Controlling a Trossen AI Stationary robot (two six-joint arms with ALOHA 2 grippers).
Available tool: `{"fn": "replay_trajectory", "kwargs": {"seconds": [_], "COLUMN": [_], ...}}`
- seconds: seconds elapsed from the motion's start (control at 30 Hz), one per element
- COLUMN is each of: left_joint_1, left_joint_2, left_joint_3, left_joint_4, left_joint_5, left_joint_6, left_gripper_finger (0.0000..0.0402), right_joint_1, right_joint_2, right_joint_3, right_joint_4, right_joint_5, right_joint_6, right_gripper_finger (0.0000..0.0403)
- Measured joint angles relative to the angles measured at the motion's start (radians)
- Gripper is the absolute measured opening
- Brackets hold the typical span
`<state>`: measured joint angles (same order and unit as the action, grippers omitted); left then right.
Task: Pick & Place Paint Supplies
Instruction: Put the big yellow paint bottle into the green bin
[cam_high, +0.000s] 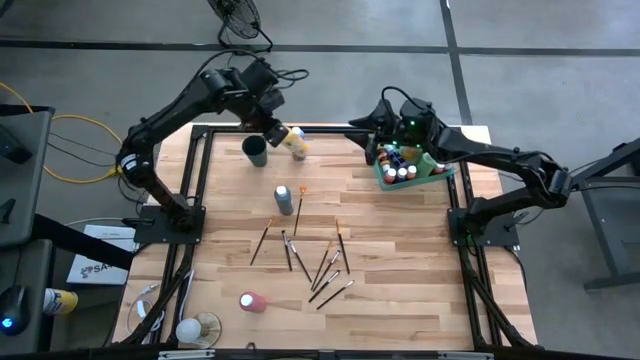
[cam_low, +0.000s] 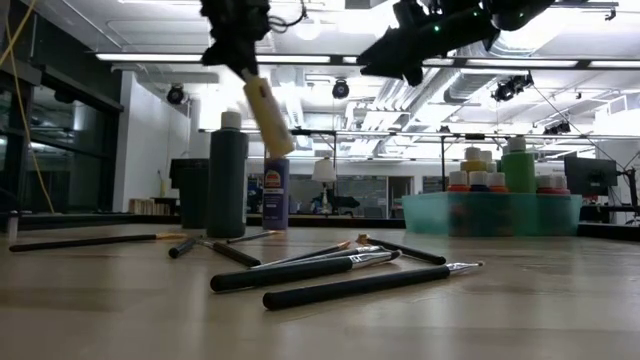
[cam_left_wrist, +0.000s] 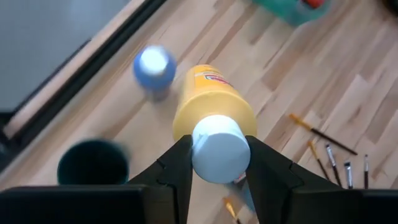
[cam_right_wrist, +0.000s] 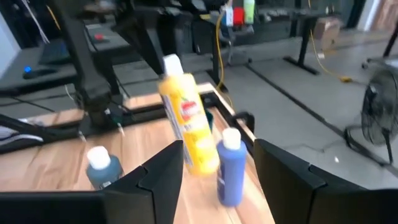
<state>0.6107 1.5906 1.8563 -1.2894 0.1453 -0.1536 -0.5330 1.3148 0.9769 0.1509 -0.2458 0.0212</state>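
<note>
A yellow paint bottle with a white cap hangs tilted in the air at the table's far side, and my left gripper is shut on it. Below it a blue bottle stands upright on its base beside the dark round cup. A dark teal bottle stands nearer the middle. Several paintbrushes lie flat on the wood, and a pink bottle stands upright near the front. My right gripper hovers open, holding nothing, by the green tray of bottles. My left gripper pinches the yellow bottle's white cap between its two fingers, one on either side. The fingers slant steeply down onto it from above. The bottle hangs below them, tilted with its base lowest, clear of the table.
The green tray at the far right holds several capped bottles standing upright. Black frame rails run along the table's left, right and far edges. Bare wood lies between the brushes and the tray.
</note>
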Motion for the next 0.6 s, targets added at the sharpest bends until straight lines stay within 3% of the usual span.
{"fn": "replay_trajectory", "kwargs": {"seconds": [0.23, 0.43, 0.6], "left_joint_1": [-0.059, -0.101, -0.129], "left_joint_2": [0.138, 0.241, 0.285], "left_joint_3": [0.184, 0.326, 0.384], "left_joint_4": [0.008, 0.008, 0.011], "left_joint_5": [0.005, 0.005, 0.025], "left_joint_6": [0.027, 0.037, 0.037], "left_gripper_finger": [0.0116, 0.0116, 0.0116], "right_joint_1": [0.059, 0.146, 0.200], "right_joint_2": [0.000, 0.027, 0.089], "right_joint_3": [0.000, 0.000, 0.000], "right_joint_4": [0.026, 0.051, 0.150], "right_joint_5": [0.025, 0.192, 0.346], "right_joint_6": [-0.034, -0.169, -0.218], "right_gripper_finger": [0.0249, 0.0315, 0.0328]}}
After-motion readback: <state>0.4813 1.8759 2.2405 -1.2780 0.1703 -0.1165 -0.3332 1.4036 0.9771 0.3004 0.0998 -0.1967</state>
